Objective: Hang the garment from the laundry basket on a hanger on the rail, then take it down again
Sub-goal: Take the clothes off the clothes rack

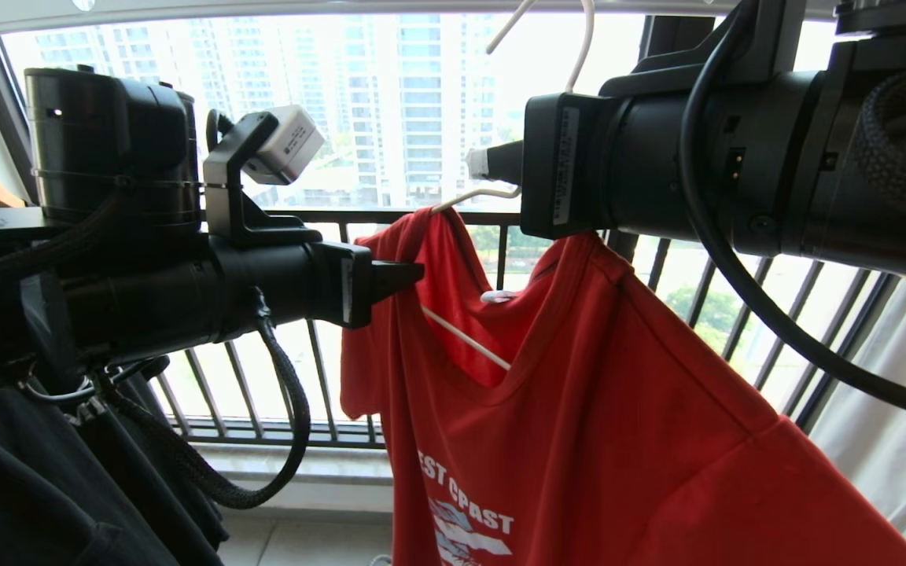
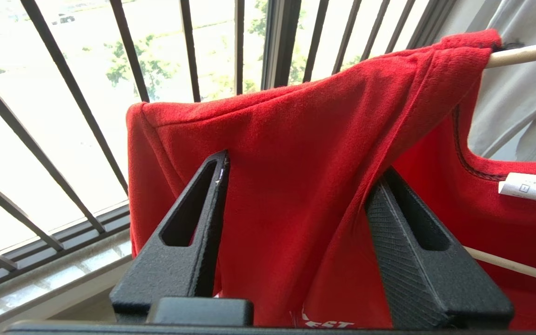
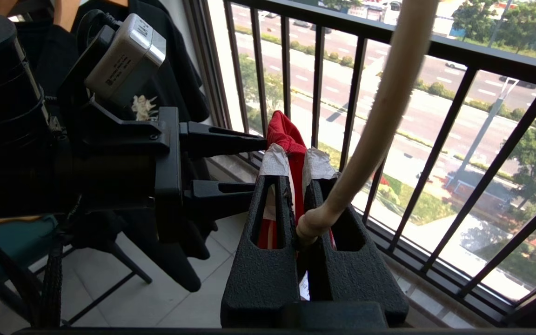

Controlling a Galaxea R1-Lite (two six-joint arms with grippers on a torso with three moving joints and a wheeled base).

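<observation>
One garment [image 1: 594,377] hangs on one hanger [image 1: 465,336]. The left claw [image 2: 296,204], jaws parted, straddles its shoulder; the right claw [image 3: 296,160], at two o'clock, is clenched on the hanger alone.

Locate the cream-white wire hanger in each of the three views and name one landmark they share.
Head view: hanger inside the red T-shirt's neck, its hook rising at top centre.
Left wrist view: hanger pokes from the shirt's shoulder at the right edge.
Right wrist view: its neck rises from the shut right gripper.
Shared landmark: the black balcony railing.
</observation>
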